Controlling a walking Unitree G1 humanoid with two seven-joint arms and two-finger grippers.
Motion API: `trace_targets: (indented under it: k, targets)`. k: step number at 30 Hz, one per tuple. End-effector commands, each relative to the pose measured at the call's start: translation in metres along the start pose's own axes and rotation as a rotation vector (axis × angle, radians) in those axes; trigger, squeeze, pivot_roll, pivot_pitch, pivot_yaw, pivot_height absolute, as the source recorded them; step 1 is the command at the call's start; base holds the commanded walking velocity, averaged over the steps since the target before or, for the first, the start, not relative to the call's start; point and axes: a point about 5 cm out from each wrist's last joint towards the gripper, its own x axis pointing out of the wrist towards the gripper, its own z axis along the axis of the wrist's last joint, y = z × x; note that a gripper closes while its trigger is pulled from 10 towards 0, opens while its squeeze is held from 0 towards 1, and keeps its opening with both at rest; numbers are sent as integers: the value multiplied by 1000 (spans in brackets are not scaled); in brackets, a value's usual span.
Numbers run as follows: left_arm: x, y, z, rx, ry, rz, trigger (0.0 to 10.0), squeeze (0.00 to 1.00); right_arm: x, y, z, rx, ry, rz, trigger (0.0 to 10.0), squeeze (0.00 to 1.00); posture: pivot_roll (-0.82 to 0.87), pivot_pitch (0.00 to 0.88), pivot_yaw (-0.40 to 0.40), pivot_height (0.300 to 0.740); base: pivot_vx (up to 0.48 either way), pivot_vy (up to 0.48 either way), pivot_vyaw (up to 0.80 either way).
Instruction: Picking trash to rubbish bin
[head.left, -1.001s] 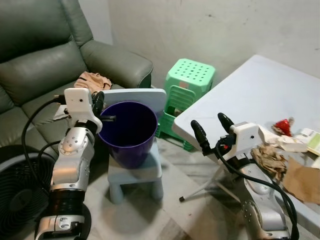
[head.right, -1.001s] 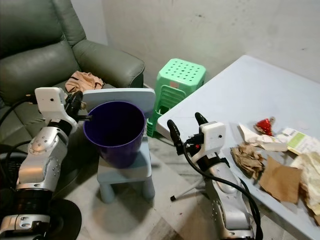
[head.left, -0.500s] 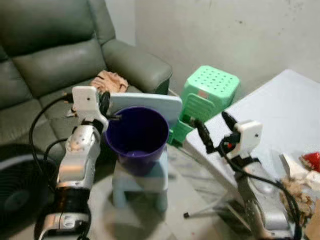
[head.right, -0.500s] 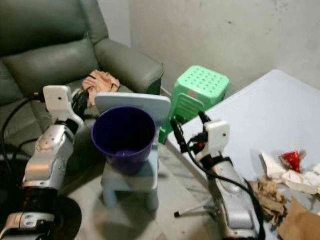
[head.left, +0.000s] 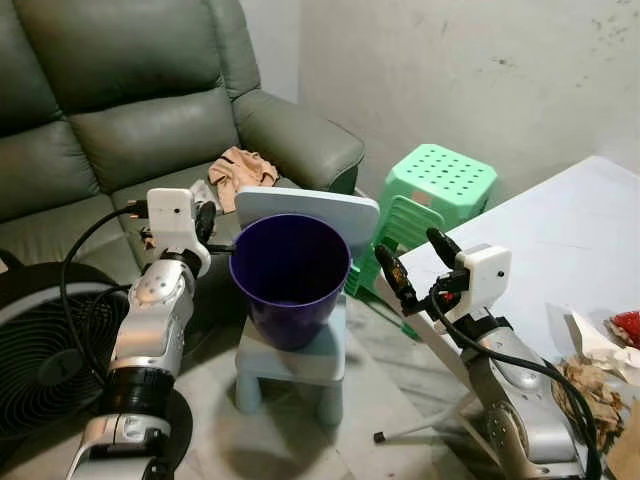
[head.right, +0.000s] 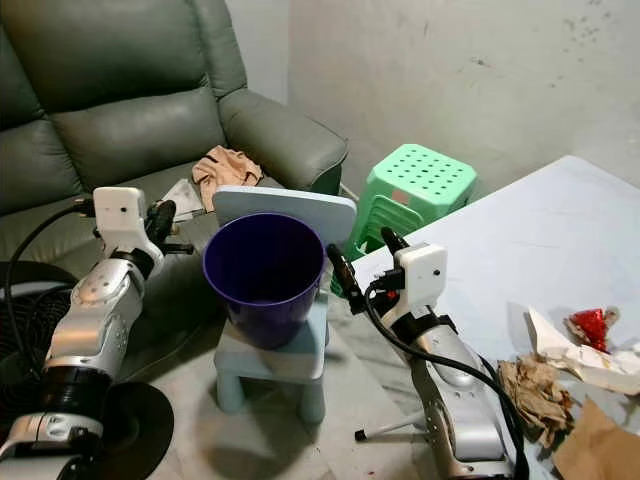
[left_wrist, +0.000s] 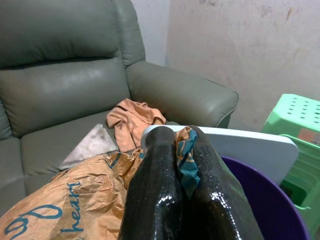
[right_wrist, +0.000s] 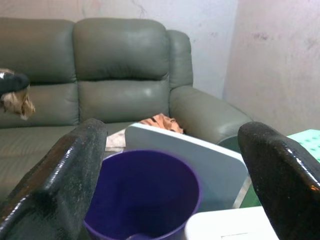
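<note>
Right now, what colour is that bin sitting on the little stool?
The rubbish bin is deep purple, inside and out; the right eye view shows it best.

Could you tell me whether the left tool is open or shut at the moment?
Shut. In the left wrist view the left tool has its fingers pressed together on a crumpled paper wrapper, beside the purple bin.

We turned left toward the sofa (head.left: 150, 110); the purple bin (head.left: 290, 280) came to centre, the counter (head.left: 560, 250) slid rightward.
</note>
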Motion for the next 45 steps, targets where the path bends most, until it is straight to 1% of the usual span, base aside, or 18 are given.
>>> trace_targets:
  k: [1,2,7,10,12,13,16,19,22,23,24,30,32,34,37,39,43,45]
  targets:
    - [3,-2,4,26,-12,-20,10000,0,-2,2,5,-23,-2,25,10000,0,-20,121,-70,740,0,0,0]
    - [4,-3,5,46,-22,-34,10000,0,-4,0,5,-26,5,26,10000,0,-21,128,-73,740,0,0,0]
    - [5,-3,6,57,-38,-48,10000,0,-5,-3,6,-27,9,19,10000,0,-24,139,-79,740,0,0,0]
    - [5,0,4,51,-25,-55,10000,0,-6,0,7,-25,11,34,10000,0,-22,143,-84,740,0,0,0]
    - [6,0,3,60,-26,-63,10000,0,-7,2,8,-24,11,47,10000,0,-22,148,-88,740,0,0,0]
    - [6,1,4,81,-27,-71,10000,0,-7,4,8,-23,15,64,10000,0,-20,152,-92,740,0,0,0]
    - [8,4,7,96,-34,-76,10000,0,-8,6,7,-22,26,74,10000,0,-17,159,-96,740,0,0,0]
    - [12,7,16,103,-53,-77,10000,0,-7,5,7,-13,28,72,10000,0,-18,161,-94,740,0,0,0]
    - [10,5,21,65,-91,-70,10000,0,-7,3,8,-5,17,44,10000,0,-22,159,-88,740,0,0,0]
    - [7,2,24,56,-123,-74,10000,0,-7,0,9,19,5,16,10000,0,-23,156,-83,740,0,0,0]
    - [4,-2,26,74,-158,-48,10000,0,-7,-3,11,51,-13,-13,10000,0,-23,153,-82,740,0,0,0]
    - [-6,-12,27,28,-196,-72,10000,0,-7,-7,13,74,-38,-51,10000,0,-24,139,-69,740,0,0,0]
    - [-23,-21,23,-16,-211,-91,10000,0,-6,-7,15,69,-51,-54,10000,0,-27,129,-62,740,0,0,0]
    - [-26,-22,20,-43,-208,-104,10000,0,-6,-7,15,72,-51,-54,10000,0,-27,129,-62,740,0,0,0]
    - [-29,-19,15,-50,-191,-90,10000,0,-5,-7,14,74,-51,-53,10000,0,-20,122,-64,740,0,0,0]
    - [-31,-13,12,-90,-189,-69,10000,0,-4,-7,14,73,-51,-48,10000,0,-14,114,-67,740,0,0,0]
    - [-29,-7,13,-81,-188,-36,10000,0,-3,-8,14,73,-53,-42,10000,0,-10,109,-70,740,310,0,0]
    - [-26,1,13,-79,-176,-3,10000,0,-1,-8,15,68,-55,-34,10000,0,-8,107,-71,740,467,0,0]
